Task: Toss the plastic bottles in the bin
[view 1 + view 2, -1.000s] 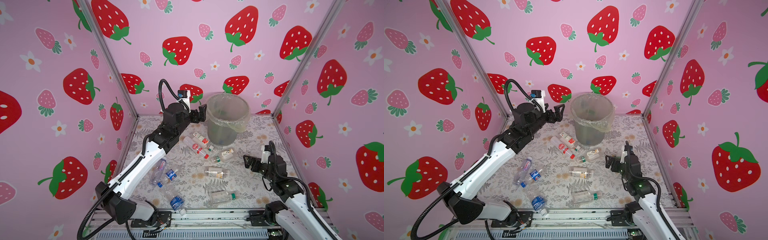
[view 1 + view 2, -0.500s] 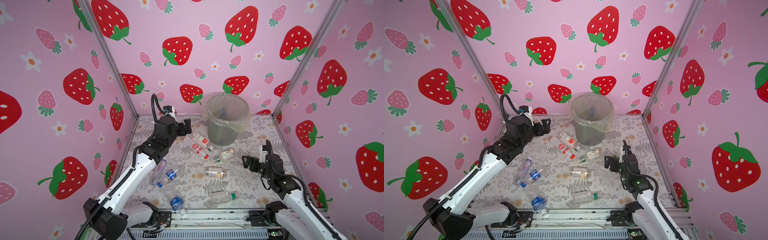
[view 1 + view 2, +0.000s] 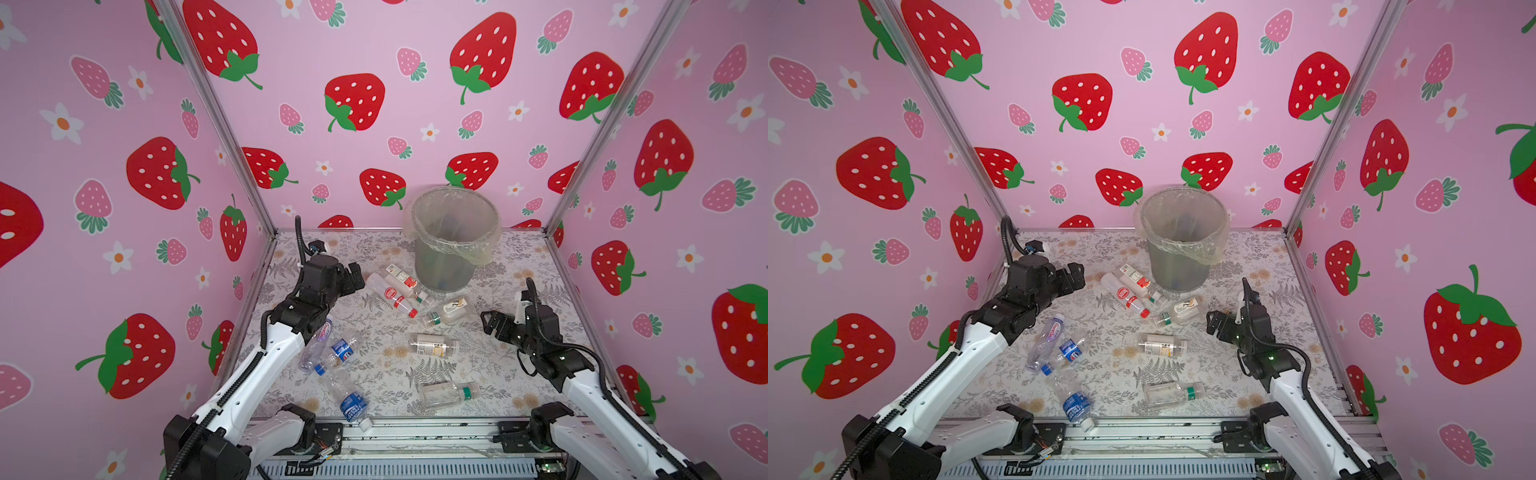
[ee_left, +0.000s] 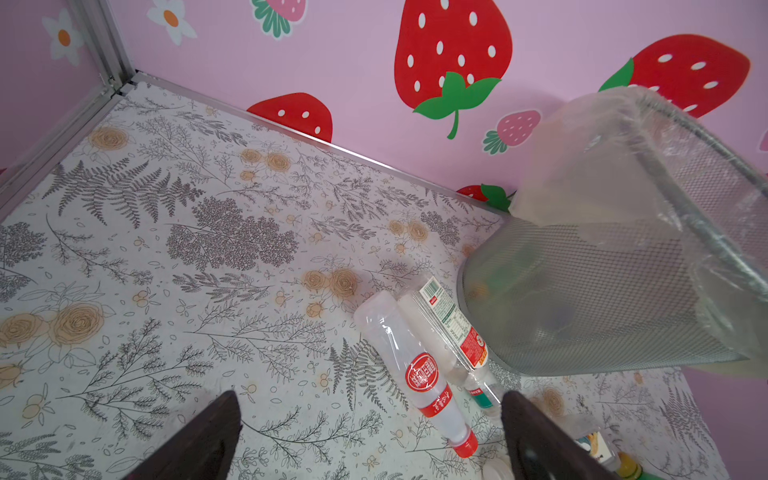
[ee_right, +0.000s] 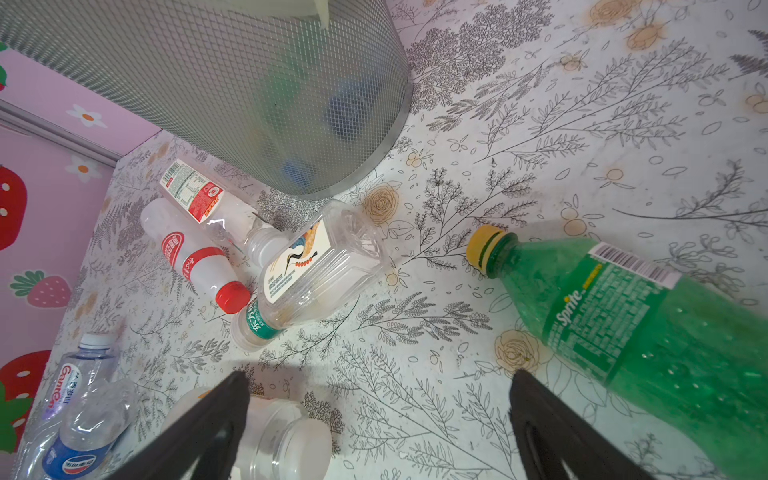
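The bin [image 3: 451, 237] [image 3: 1179, 241] stands at the back with several bottles dimly visible through its mesh [image 5: 232, 83]. Plastic bottles lie scattered on the floral floor: a red-capped one [image 3: 390, 296] [image 4: 419, 374], a red-white-labelled one [image 3: 402, 277], a square clear one [image 3: 446, 311] [image 5: 316, 266], a white-labelled one [image 3: 432, 345] and blue-labelled ones [image 3: 340, 351]. A green bottle [image 5: 644, 332] shows only in the right wrist view. My left gripper [image 3: 356, 277] [image 4: 370, 415] hangs open and empty just left of the red-capped bottle. My right gripper [image 3: 489, 326] [image 5: 378, 395] is open and empty, right of the square bottle.
Pink strawberry walls with metal corner posts [image 3: 224, 124] close in the floor on three sides. One more clear bottle [image 3: 449, 392] and a blue-labelled one [image 3: 351, 403] lie near the front rail [image 3: 415, 432]. The bin's bag liner [image 4: 582, 166] hangs over its rim.
My left gripper has drawn back from the bin's rim, moving left and down toward the floor. My right gripper has shifted slightly. Both stay open.
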You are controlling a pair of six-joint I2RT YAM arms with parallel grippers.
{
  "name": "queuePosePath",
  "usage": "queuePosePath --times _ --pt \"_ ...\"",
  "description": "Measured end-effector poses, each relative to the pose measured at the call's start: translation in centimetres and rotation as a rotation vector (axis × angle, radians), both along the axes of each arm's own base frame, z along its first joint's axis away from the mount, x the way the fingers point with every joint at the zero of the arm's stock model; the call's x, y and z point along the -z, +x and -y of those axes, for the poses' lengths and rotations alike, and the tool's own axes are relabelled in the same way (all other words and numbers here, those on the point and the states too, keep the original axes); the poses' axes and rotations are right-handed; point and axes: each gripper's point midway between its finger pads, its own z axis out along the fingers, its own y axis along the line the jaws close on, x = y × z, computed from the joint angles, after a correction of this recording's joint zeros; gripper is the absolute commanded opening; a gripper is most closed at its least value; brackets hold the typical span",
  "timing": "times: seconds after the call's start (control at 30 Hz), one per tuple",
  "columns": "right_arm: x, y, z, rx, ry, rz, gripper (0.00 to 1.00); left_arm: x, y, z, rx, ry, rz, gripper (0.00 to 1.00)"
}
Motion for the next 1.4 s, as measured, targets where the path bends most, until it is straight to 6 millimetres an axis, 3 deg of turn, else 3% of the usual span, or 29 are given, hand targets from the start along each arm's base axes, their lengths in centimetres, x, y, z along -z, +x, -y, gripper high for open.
queuePosePath --times 0.37,0.73,1.4 --pt "2.1 0.8 -1.0 0.011 0.052 -0.088 0.99 3.4 -1.7 -2.4 -0.060 -0.018 -0.087 0.99" --pt "3.1 1.3 -1.4 0.026 0.073 -0.123 0.99 6.2 -2.7 -2.6 -0.069 -0.037 -0.159 0.99" --pt "3.1 1.6 -1.6 0.020 0.079 -0.121 0.99 6.9 -2.9 -2.5 -0.076 -0.058 -0.179 0.99"
